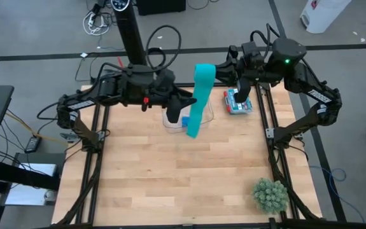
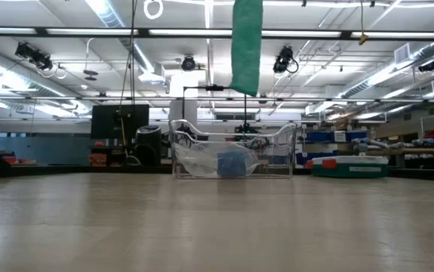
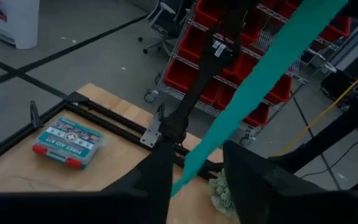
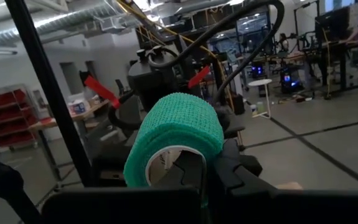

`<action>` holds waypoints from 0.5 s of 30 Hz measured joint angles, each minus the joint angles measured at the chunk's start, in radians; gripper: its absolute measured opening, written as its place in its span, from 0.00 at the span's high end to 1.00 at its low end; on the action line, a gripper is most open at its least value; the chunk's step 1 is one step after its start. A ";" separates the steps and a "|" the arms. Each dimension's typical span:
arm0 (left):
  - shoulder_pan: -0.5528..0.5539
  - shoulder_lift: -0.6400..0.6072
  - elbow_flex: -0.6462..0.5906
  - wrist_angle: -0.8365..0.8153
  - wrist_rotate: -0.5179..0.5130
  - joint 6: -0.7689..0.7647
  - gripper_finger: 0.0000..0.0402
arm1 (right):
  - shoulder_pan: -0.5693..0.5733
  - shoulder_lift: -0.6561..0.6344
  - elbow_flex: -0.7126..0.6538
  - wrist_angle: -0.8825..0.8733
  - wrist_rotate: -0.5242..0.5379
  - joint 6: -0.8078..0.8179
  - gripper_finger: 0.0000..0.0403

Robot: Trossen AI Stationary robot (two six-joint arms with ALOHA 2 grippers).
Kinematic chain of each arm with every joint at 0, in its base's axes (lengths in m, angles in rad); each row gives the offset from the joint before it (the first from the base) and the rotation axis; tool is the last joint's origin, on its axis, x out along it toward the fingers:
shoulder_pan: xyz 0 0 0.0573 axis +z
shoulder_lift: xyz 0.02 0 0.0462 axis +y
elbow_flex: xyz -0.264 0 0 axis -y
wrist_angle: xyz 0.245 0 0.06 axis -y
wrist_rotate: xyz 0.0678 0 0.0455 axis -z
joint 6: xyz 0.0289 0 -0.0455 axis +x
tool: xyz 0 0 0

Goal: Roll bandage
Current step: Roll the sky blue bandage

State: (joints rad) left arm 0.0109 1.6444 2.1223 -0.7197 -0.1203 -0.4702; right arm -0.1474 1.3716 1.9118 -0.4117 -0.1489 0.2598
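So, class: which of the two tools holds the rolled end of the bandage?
The right tool, shut on the bandage coil; the left tool only straddles the hanging strip.

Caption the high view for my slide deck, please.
Right gripper holds the bandage aloft; its ribbon hangs down.

In the low view the bandage [image 2: 247, 45] ran off the top edge, so both grippers stayed out of sight. The clear bin [image 2: 234, 155] at centre blurred its blue contents [image 2: 232, 163] beyond telling.
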 joint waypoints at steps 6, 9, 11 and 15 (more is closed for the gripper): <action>0.000 0.017 0.000 0.022 0.018 0.005 0.96 | 0.000 0.000 0.000 0.001 -0.003 0.046 1.00; 0.000 0.029 0.000 0.015 0.029 0.018 0.98 | 0.000 0.000 0.000 0.024 -0.008 0.093 1.00; 0.000 0.032 0.000 -0.010 0.030 0.020 0.99 | 0.000 0.000 0.000 0.036 -0.030 0.135 1.00; 0.000 0.030 0.000 -0.041 -0.025 0.046 0.99 | 0.000 0.001 0.000 0.026 -0.104 0.238 1.00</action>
State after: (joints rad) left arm 0.0109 1.6749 2.1223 -0.7604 -0.1455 -0.4238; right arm -0.1478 1.3723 1.9114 -0.3862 -0.2529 0.4974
